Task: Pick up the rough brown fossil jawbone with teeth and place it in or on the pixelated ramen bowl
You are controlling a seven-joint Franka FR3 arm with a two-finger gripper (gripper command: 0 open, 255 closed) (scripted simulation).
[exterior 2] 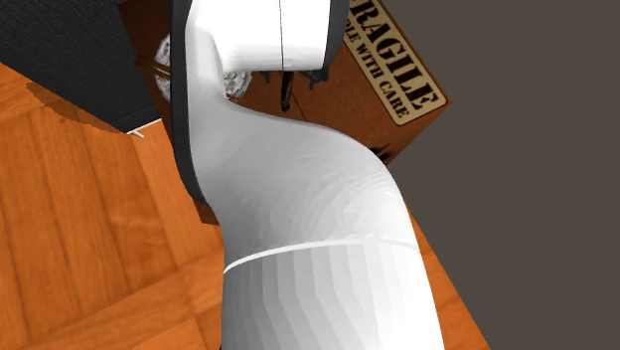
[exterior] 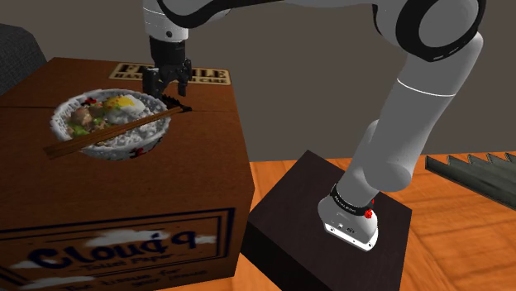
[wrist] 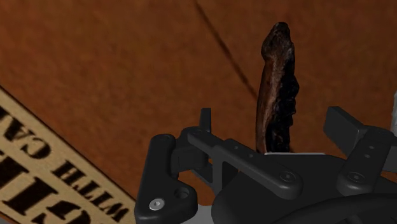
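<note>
The gripper [exterior: 168,89] hangs low over the top of a cardboard box [exterior: 207,157], pointing straight down, its two black fingers [wrist: 205,118] spread wide and clasping nothing. In the wrist view the gripper [wrist: 271,116] straddles the jawbone [wrist: 275,95], a long, narrow, dark brown piece with a rough surface and a row of blackish teeth along one edge. It lies on the brown box top between the two fingers with clear space on each side, so neither finger touches it, and its near end is hidden behind the gripper's body. A thin dark seam in the cardboard runs slantwise just beside the jawbone, and a pale label printed with black capitals [wrist: 51,165] sits further off (the same "FRAGILE" label [exterior 2: 397,75] shows in the second exterior view). In the shoulder view the ramen bowl [exterior: 116,142] stands on the same box top just beside the gripper, toward that view's left. It has a white speckled wall, is filled with toppings including an egg, and has brown chopsticks [exterior: 91,140] laid across its rim. I cannot pick out the jawbone with any certainty in that view. The box's front side bears a blue "Cloud 9" print [exterior: 116,248]. The white arm [exterior: 413,107] arches back to the dark stand [exterior: 298,198], which sits on an orange wooden floor [exterior: 463,231].
</note>
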